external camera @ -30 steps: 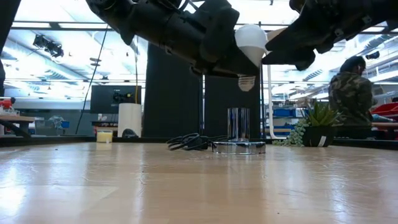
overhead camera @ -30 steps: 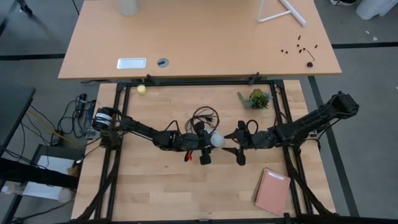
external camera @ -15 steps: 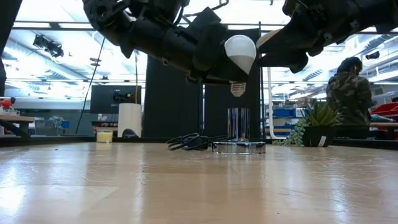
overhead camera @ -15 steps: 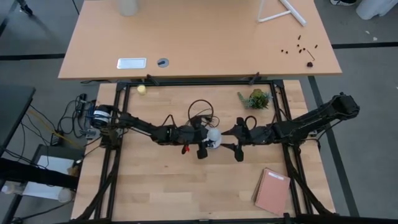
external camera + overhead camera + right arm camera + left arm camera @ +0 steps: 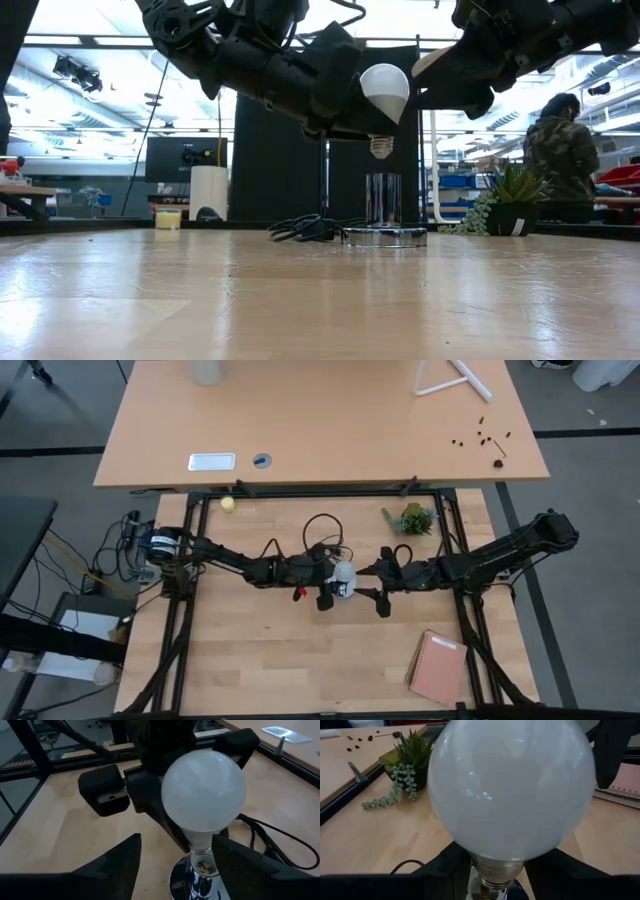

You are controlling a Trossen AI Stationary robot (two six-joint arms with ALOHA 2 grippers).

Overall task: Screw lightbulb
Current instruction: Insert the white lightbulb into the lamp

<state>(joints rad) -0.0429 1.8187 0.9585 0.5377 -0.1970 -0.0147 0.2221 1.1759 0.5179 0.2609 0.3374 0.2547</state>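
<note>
The left gripper [image 5: 326, 588] clamps the white bulb [image 5: 385, 90] by its neck, grey screw base down, just above the shiny socket [image 5: 383, 212]. The right gripper [image 5: 381, 588] waits beside it, jaws apart and empty. Black cord [image 5: 305, 229] coils behind the socket; a potted plant [image 5: 413, 518] and pink notebook [image 5: 439, 667] lie well apart.

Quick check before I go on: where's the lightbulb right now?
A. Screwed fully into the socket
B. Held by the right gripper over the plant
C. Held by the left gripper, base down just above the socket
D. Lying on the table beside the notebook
C: the left gripper holds the lightbulb, whose screw base hangs just above the socket, with a gap showing in the low view.
</note>
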